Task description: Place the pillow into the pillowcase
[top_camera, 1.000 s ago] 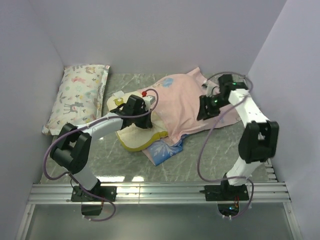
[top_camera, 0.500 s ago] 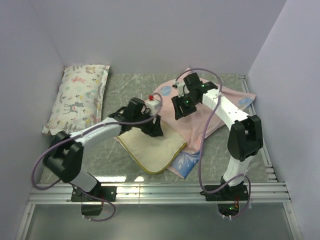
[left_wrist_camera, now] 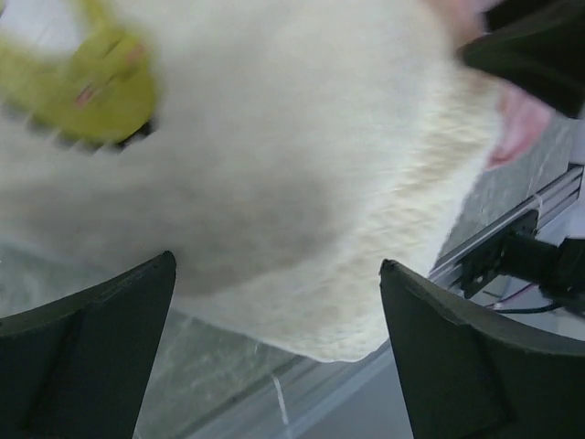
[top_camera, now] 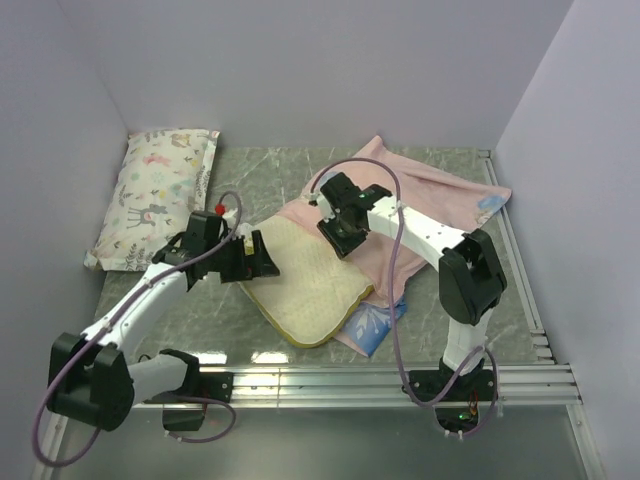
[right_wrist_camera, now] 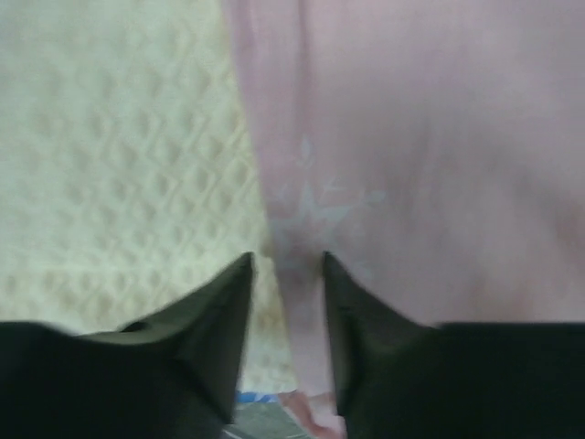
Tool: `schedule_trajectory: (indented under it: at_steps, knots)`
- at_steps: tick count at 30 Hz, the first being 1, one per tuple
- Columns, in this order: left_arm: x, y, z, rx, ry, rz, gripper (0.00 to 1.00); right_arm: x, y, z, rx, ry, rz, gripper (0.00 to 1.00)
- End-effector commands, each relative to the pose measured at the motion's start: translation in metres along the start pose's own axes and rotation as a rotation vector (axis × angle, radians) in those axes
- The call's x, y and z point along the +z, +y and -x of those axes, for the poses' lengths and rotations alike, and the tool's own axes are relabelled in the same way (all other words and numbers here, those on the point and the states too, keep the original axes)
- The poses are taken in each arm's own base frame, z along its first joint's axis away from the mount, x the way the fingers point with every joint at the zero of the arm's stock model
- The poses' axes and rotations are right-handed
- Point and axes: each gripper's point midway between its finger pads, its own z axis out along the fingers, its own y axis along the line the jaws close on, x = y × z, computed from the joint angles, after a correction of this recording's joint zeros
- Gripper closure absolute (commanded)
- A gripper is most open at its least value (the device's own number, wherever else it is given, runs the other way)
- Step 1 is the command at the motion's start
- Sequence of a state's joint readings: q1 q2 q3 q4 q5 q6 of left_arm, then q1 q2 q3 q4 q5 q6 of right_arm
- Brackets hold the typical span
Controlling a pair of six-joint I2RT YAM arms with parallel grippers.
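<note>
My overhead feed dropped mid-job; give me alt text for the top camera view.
A cream pillow lies on the table, its far edge meeting a pink pillowcase whose rim the right gripper is closing on. The left gripper hangs open left of the pillow; a printed pillow sits far left.

We find the pillow (top_camera: 305, 280) near the middle of the table (top_camera: 270, 165), lying on the near left part of the pillowcase (top_camera: 440, 195), which spreads away to the far right. Another pillow (top_camera: 160, 195) lies at the far left, against the wall. The left gripper (top_camera: 262, 258) sits just left of the pillow. The right gripper (top_camera: 340, 238) is over the pillowcase edge, on the pillow's far right side.
</note>
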State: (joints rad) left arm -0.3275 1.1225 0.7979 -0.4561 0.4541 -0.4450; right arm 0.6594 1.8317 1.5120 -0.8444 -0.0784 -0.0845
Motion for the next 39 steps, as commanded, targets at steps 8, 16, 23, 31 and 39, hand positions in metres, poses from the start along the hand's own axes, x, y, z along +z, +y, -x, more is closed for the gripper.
schedule_trajectory:
  at_steps: [8,16,23,31,39]
  knots:
    - [0.046,0.009,-0.044,-0.457,0.116,-0.117,0.11,-0.031,0.058,0.032,0.018,-0.063,0.34,1.0]
    - [0.027,-0.064,0.092,-0.455,-0.204,-0.511,0.96,-0.186,0.182,0.052,-0.065,-0.177,1.169,1.0]
    - [0.033,-0.047,0.046,-0.521,-0.109,-0.446,1.0,-0.056,0.076,0.032,0.041,-0.092,0.613,1.0]
    - [0.029,-0.017,0.082,-0.118,-0.211,-0.257,0.43,-0.006,0.017,-0.007,0.121,-0.02,0.308,0.71]
    - [-0.008,-0.037,0.08,0.826,-0.186,-0.038,0.02,-0.13,-0.06,-0.012,0.37,-0.376,0.296,0.17]
